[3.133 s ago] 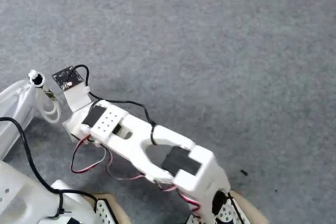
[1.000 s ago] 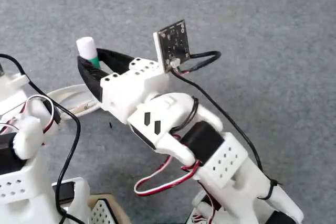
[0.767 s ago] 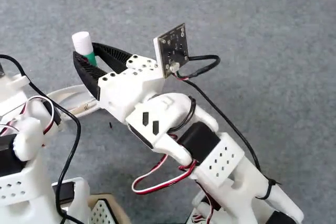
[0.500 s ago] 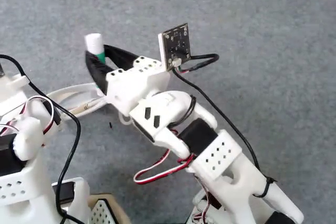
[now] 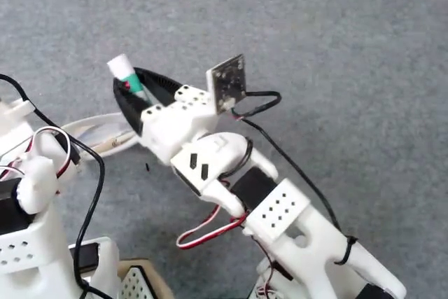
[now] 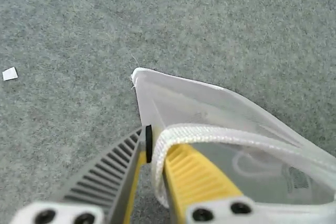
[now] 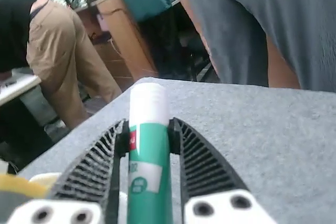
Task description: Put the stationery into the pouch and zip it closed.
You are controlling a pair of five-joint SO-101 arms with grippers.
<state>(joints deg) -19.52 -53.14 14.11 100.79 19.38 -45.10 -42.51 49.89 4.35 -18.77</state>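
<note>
glue stick [image 5: 126,75]: upper left of the high view, tilted, white cap outward | right gripper [image 7: 148,129]: jaws clamped on the stick's green body | pouch [image 5: 98,128]: white, left-centre of the high view, on the grey table [image 5: 350,68] | left gripper [image 6: 151,144]: fingers pinched tight on the pouch's corded rim

No text, number or sign can be read.

- Glue stick [image 7: 148,166]: its green wrapper has one white printed panel and a small red patch near the cap. The characters on them cannot be made out.
- Pouch [image 6: 210,103]: a small printed tag [image 6: 297,178] with dark lines shows through the translucent wall. Its print is illegible.
- Circuit board [image 5: 227,83] on an arm's wrist: it carries no marking that can be made out.
</note>
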